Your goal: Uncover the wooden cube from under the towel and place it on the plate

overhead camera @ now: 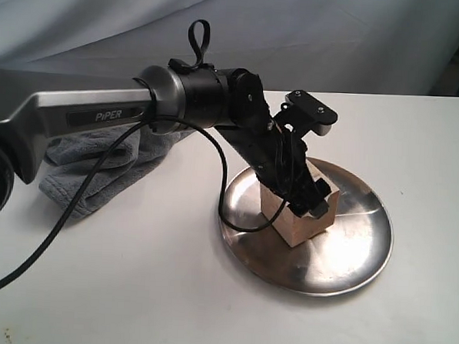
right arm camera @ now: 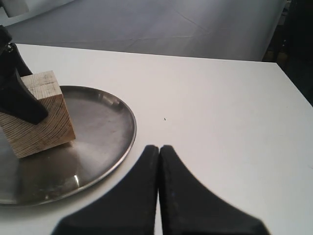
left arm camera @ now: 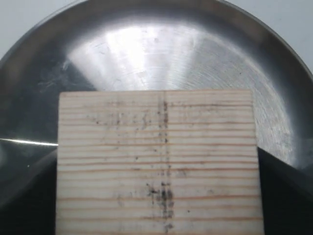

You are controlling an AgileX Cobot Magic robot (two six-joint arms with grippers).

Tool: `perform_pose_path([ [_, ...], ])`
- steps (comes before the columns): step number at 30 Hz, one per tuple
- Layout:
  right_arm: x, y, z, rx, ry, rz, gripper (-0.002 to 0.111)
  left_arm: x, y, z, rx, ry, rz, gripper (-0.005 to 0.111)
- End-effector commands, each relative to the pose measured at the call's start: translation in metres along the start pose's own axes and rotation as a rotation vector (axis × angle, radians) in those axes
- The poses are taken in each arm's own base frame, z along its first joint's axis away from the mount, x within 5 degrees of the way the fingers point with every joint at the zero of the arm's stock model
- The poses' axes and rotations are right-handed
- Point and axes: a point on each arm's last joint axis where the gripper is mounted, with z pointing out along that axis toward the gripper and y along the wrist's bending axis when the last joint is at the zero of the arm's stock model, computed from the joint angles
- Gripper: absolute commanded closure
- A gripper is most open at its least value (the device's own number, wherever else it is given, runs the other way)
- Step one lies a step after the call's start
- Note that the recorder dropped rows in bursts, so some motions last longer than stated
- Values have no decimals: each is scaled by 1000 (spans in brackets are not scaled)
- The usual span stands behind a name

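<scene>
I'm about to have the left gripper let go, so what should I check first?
1. Is the cube within the plate rim: ok.
2. Does the cube rest flat on the plate: cannot tell.
3. Does the left gripper clamp the cube's sides: ok.
4. Is the towel off the plate: ok.
5. Is the right gripper shut and clear of the cube: ok.

Scene brightly, evenly lit. Broad glare seen on plate (left arm camera: 142,49), upper centre of left wrist view. Soft shadow cast below plate in exterior view. Right gripper (right arm camera: 159,152) blurred, lower centre.
</scene>
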Motion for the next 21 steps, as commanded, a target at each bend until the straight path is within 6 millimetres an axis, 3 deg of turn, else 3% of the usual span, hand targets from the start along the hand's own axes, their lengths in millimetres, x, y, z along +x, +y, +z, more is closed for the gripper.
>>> perform_pose_path([
  [1, 0, 0, 0, 0, -15, -4, 108, -9, -3, -7, -11, -38, 18, 87],
  [3, 0, 0, 0, 0, -15, -4, 108, -7, -4, -7, 6, -23, 6, 69],
  [8, 0, 0, 0, 0, -15, -4, 108, -6, -4, -7, 10, -15, 6, 5],
  [16, 0, 0, 0, 0, -15, -4, 108, -8, -5, -12, 6, -17, 15, 2],
  [21, 0, 0, 0, 0, -15, -4, 108, -18, -9, -48, -38, -14, 64, 2],
])
